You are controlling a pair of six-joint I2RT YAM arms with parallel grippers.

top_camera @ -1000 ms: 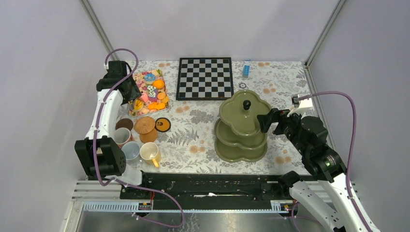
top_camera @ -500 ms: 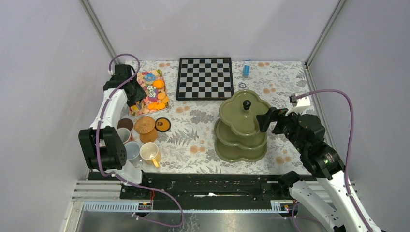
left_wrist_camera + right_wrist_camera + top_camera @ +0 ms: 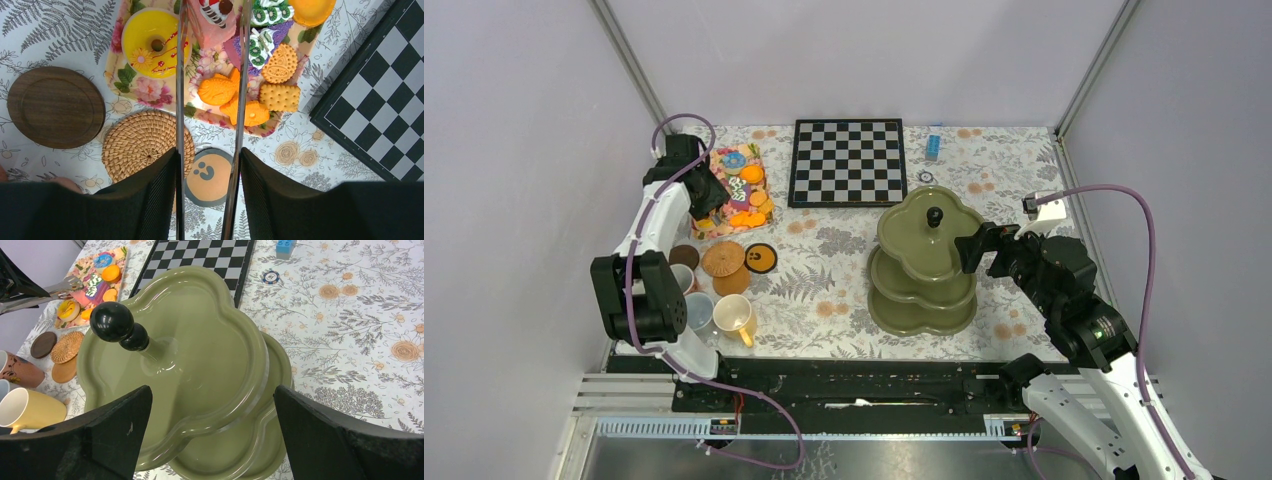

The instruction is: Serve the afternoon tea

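The olive-green three-tier stand [image 3: 924,262] with its black knob [image 3: 934,215] stands right of centre; its tiers are empty in the right wrist view [image 3: 200,365]. My right gripper [image 3: 982,250] is open, its jaws wide apart above the stand's right rim [image 3: 212,390]. My left gripper [image 3: 707,203] is shut on metal tongs [image 3: 181,75], whose arms are spread over the orange biscuits [image 3: 216,90] on the floral tray [image 3: 734,190]. Nothing is between the tong tips. Mugs [image 3: 734,315] and round coasters [image 3: 722,258] sit at the front left.
A chessboard [image 3: 847,160] lies at the back centre, with a blue block [image 3: 933,145] and a small chip [image 3: 925,177] to its right. A dark wooden coaster [image 3: 55,107], a woven one [image 3: 142,145] and an orange smiley one [image 3: 210,175] lie below the tray. Walls enclose the table.
My left arm has swung inward and brought the tongs over the near part of the floral tray. My right gripper has barely moved.
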